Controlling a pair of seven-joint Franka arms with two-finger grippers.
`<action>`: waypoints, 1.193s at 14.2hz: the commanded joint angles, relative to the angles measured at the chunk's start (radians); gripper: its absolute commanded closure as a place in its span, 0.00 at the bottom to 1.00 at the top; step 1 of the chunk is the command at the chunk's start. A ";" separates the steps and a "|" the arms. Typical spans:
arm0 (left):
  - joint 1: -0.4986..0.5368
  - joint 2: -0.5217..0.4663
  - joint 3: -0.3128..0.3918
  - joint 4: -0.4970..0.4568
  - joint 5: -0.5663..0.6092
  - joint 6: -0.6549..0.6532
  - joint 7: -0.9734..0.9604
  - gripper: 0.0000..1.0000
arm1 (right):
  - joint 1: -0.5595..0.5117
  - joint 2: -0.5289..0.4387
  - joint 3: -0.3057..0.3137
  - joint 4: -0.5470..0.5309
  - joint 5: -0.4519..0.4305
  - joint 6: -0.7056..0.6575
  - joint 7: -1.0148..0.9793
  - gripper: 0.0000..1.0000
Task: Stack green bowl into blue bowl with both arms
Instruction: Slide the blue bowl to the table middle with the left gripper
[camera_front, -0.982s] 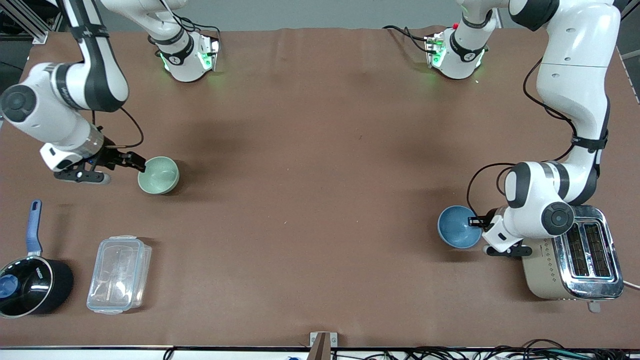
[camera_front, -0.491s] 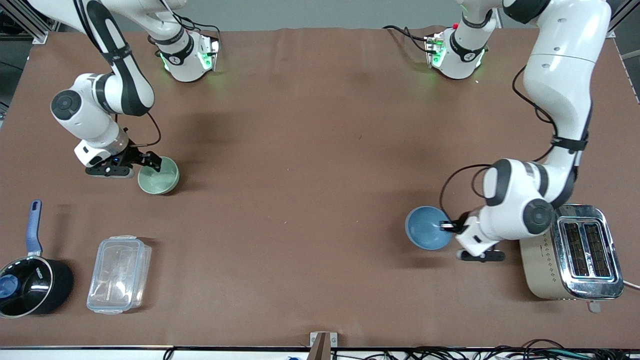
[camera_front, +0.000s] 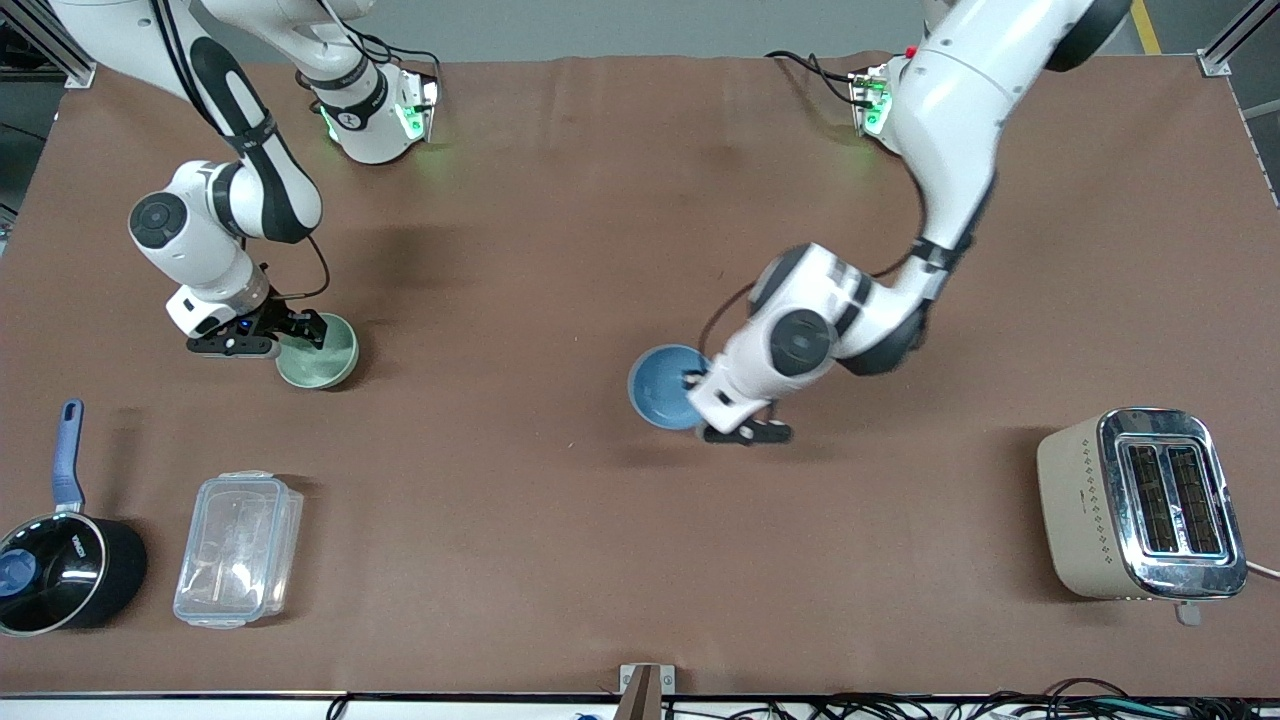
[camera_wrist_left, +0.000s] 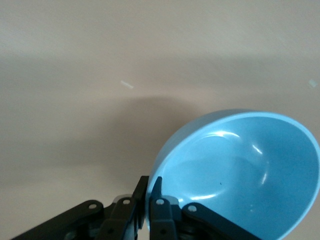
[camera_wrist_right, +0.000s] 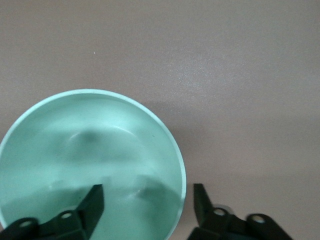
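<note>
The pale green bowl (camera_front: 320, 352) sits on the table toward the right arm's end. My right gripper (camera_front: 303, 331) is open astride its rim: in the right wrist view one finger (camera_wrist_right: 93, 206) is inside the green bowl (camera_wrist_right: 85, 155) and the other outside. My left gripper (camera_front: 695, 384) is shut on the rim of the light-blue bowl (camera_front: 665, 387) and holds it tilted above the middle of the table. In the left wrist view the fingers (camera_wrist_left: 141, 196) pinch the blue bowl's (camera_wrist_left: 240, 170) wall.
A black saucepan with a blue handle (camera_front: 55, 560) and a clear plastic box (camera_front: 238, 548) stand near the front camera at the right arm's end. A toaster (camera_front: 1145, 505) stands at the left arm's end.
My left arm has carried the blue bowl from beside the toaster to over the table's middle. My right gripper has moved onto the green bowl's rim.
</note>
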 joint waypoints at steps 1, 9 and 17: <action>-0.069 0.073 0.014 0.034 -0.009 0.069 -0.044 0.96 | -0.020 0.010 0.002 -0.019 -0.016 0.034 -0.007 0.44; -0.100 0.023 0.046 0.049 -0.004 0.099 -0.119 0.00 | 0.000 -0.035 -0.004 0.042 -0.013 -0.075 0.026 1.00; 0.179 -0.316 0.129 0.189 0.102 -0.375 0.190 0.00 | 0.081 -0.092 0.302 0.436 -0.001 -0.647 0.589 1.00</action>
